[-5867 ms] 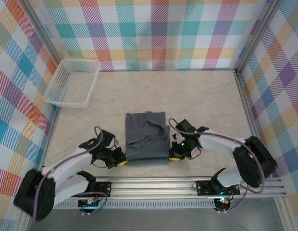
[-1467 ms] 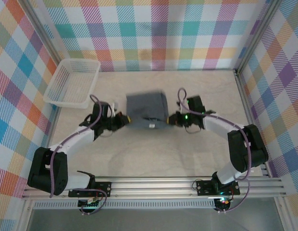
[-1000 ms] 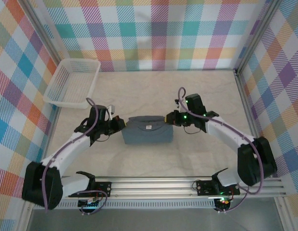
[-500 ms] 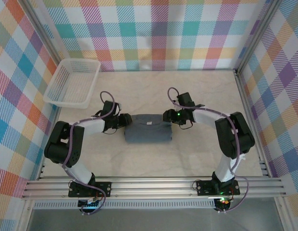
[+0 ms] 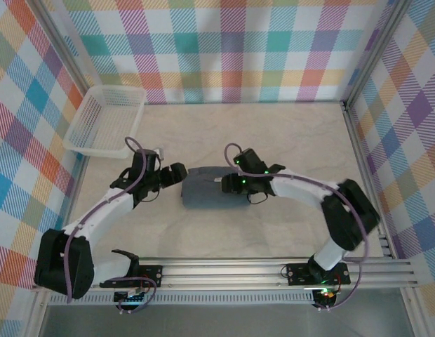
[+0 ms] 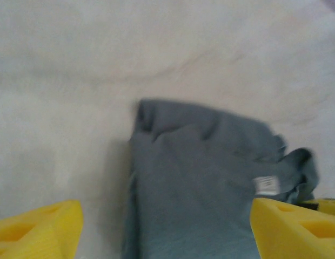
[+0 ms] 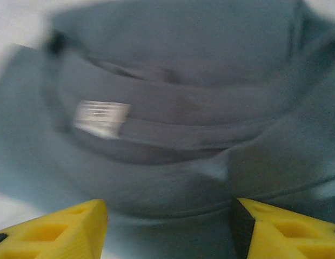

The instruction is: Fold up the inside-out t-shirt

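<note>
Left hand point(image 5: 179, 173) and right hand point(image 5: 228, 184) both agape; t-shirt point(image 5: 203, 194) on marbled table point(image 5: 288, 137), plaid walls point(image 5: 224, 49).

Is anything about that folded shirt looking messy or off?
Slightly. The t-shirt lies in a compact fold, but its white tag shows on top and the fabric beside it bunches into wrinkles. Nothing looks spilled or damaged.

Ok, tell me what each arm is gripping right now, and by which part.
Nothing is held. The left fingers are spread open beside the shirt; the right fingers are open over it, near its white tag.
</note>
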Motion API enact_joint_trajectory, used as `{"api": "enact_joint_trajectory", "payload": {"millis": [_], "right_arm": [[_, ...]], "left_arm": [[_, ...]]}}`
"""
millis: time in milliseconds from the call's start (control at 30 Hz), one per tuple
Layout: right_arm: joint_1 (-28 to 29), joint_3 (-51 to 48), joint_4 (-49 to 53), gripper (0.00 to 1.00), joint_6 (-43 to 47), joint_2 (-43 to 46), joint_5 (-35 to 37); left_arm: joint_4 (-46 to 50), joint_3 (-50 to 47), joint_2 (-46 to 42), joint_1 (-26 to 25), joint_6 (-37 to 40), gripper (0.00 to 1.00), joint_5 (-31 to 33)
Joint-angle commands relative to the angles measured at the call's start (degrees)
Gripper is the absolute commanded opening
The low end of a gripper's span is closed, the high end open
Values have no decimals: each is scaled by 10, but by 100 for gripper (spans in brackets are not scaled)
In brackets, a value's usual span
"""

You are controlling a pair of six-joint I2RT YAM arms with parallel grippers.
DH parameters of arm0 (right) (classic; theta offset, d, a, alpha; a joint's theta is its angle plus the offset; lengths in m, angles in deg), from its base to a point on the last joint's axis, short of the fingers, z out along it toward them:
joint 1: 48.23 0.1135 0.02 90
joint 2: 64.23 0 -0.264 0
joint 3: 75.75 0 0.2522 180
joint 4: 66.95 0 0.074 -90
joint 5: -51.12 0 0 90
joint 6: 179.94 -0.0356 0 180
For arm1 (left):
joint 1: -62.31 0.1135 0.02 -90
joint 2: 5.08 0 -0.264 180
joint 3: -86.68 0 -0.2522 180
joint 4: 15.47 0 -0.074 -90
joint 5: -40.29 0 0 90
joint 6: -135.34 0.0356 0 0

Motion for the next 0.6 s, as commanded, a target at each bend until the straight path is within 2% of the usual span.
{"api": "enact_joint_trajectory", "payload": {"millis": [0,100,167,233,300,367,467,567], "right_arm": [[-5,58,78,61,6,4,13],[-7,76,121,63,-10,70,50],[-18,61,141,63,-50,116,71],[-41,36,167,64,-94,160,80],[-67,12,199,64,-132,201,91],[-97,-11,245,70,-185,243,118],[-156,-63,266,71,-228,306,108],[-209,-96,285,71,-245,342,67]], "left_arm": [[20,-8,16,-6,-13,82,-22],[-29,-22,31,-12,-50,79,-80],[-73,-34,51,-37,-77,74,-91],[-106,-33,93,-79,-99,63,-90],[-139,-19,138,-112,-123,47,-99],[-167,14,183,-149,-137,38,-106],[-169,115,274,-206,-136,37,-107],[-191,242,399,-251,-148,39,-112]]}}
